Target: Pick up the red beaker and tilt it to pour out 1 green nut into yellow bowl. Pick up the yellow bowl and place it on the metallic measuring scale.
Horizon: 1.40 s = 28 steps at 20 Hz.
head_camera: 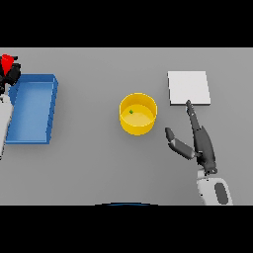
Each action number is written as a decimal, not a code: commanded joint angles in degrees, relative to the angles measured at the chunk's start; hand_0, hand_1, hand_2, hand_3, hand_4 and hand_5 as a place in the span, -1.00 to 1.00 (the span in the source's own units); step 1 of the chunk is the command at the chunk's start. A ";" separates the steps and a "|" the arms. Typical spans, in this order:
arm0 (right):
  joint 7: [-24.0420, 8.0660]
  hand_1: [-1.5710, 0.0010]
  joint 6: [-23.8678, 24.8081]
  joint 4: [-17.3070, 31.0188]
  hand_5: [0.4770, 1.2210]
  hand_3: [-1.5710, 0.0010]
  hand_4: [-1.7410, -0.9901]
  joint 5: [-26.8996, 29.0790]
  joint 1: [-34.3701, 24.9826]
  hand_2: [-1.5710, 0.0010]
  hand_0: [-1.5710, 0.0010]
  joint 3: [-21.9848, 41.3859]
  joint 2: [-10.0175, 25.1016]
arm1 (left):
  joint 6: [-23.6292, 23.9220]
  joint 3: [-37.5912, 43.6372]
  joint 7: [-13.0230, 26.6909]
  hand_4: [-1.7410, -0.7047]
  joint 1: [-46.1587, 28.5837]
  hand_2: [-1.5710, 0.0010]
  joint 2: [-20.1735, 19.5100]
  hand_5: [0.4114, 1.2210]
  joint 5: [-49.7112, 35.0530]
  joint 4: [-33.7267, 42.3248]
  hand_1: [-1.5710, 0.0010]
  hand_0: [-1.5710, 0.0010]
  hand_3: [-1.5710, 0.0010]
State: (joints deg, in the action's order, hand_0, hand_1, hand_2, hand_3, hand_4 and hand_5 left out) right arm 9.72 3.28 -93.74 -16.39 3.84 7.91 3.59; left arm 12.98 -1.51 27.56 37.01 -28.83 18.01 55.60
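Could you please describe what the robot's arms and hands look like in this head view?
The right robot hand is dark grey, with slim, segmented fingers and a thumb. It joins a white forearm bearing a grey oval panel. The left robot hand shows only as a dark shape at the view's left edge, and its arm is barely in view.

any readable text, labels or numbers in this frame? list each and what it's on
None readable.
Yellow bowl: plain, only a green nut inside.
Metallic measuring scale: blank top, no display digits visible.
Blue tray: no markings.
Red beaker in the left robot hand: no label visible.
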 commanded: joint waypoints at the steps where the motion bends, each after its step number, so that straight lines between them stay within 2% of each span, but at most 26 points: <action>1: 0.61 1.00 -0.12 -0.78 -0.54 1.00 0.96 -0.02 0.42 1.00 1.00 0.20 0.07 | 0.73 -0.22 0.90 -1.00 -1.49 -1.00 0.67 1.00 0.04 1.97 -1.00 -1.00 -0.92; 5: 1.05 1.00 0.08 -0.85 -0.53 1.00 0.95 0.29 0.60 1.00 1.00 -0.23 0.16 | 1.23 0.03 5.08 -1.00 -5.83 -1.00 1.87 0.76 -1.02 7.63 -1.00 -1.00 -0.97; 8: 0.41 1.00 0.16 -0.56 -0.57 1.00 0.93 -0.16 1.02 1.00 1.00 -0.18 0.39 | 1.03 -1.11 5.46 -0.95 -8.46 -1.00 1.29 0.43 0.29 10.45 -1.00 -1.00 -0.98; 9: -0.03 1.00 0.36 -1.06 -0.57 1.00 0.92 -0.25 0.33 1.00 1.00 -0.33 0.57 | 1.06 -1.64 6.04 -0.82 -9.03 -1.00 1.34 0.31 0.92 10.73 -1.00 -1.00 -0.99; 11: -0.31 1.00 0.44 -0.82 -0.58 1.00 0.93 -0.41 0.45 1.00 1.00 -0.22 0.40 | 0.40 -2.36 6.03 -0.34 -10.67 -0.99 1.17 0.08 1.34 12.24 -1.00 -1.00 -0.96; 12: -0.49 1.00 0.43 -0.66 -0.58 1.00 0.94 -0.23 0.13 1.00 1.00 -0.34 0.37 | -0.18 -2.39 6.25 -0.10 -10.81 -0.91 1.00 -0.02 1.15 12.52 -0.96 -1.00 -0.87; 14: 1.03 1.00 0.45 -1.06 -0.57 1.00 0.96 -0.17 1.02 1.00 1.00 0.16 -0.26 | -1.51 -2.50 5.33 0.30 -12.18 -0.54 0.26 -0.17 0.51 14.55 -0.55 -0.77 -0.45; 15: 0.77 1.00 0.58 -1.19 -0.57 1.00 0.96 0.03 1.12 1.00 1.00 -0.40 0.20 | -1.83 -2.72 6.24 0.43 -12.48 -0.30 0.26 -0.24 0.59 14.63 -0.27 -0.54 -0.21; 17: 1.16 1.00 0.41 -0.71 -0.58 1.00 0.96 0.17 1.02 1.00 1.00 -0.19 -0.06 | -3.65 -2.98 6.28 0.58 -12.79 0.17 -0.44 -0.34 0.15 14.61 0.19 0.02 0.22; 19: 1.17 1.00 0.14 -1.92 -0.57 1.00 0.95 0.26 1.25 1.00 1.00 -0.01 0.11 | -5.20 -4.36 5.84 0.71 -12.34 0.47 -0.63 -0.39 0.98 13.53 0.48 0.37 0.50; 22: 0.07 1.00 0.19 -1.93 -0.57 1.00 0.94 0.05 0.59 1.00 1.00 -0.05 0.21 | -5.78 -5.01 4.72 0.80 -11.66 0.73 -0.42 -0.39 1.43 11.60 0.73 0.68 0.74; 23: 0.46 1.00 0.09 -2.02 -0.56 1.00 0.93 -0.18 1.32 1.00 1.00 0.23 0.23 | -5.62 -4.98 3.65 0.81 -11.61 0.78 -0.26 -0.40 1.35 11.19 0.79 0.74 0.79; 25: -1.31 1.00 0.06 -1.46 -0.56 1.00 0.92 -0.74 0.29 1.00 1.00 0.27 0.49 | -5.08 -4.92 2.67 0.84 -10.23 0.86 0.06 -0.41 1.62 9.92 0.86 0.84 0.87; 26: -3.26 1.00 -0.20 -1.92 -0.56 1.00 0.92 -1.90 -0.57 1.00 1.00 0.40 1.68 | -4.98 -4.85 1.74 0.85 -10.83 0.89 -0.21 -0.41 1.56 10.43 0.89 0.87 0.89; 28: -2.91 1.00 -3.93 -1.32 -0.48 1.00 0.96 -2.26 -2.31 1.00 1.00 1.78 4.10 | -4.88 -4.78 0.67 0.89 -11.04 0.93 -0.82 -0.39 1.73 11.05 0.93 0.92 0.93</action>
State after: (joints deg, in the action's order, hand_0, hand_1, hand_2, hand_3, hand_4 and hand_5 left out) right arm 6.79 -0.66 -95.06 -18.65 1.49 9.67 7.72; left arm 8.11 -6.28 28.14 25.98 -29.65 19.75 66.65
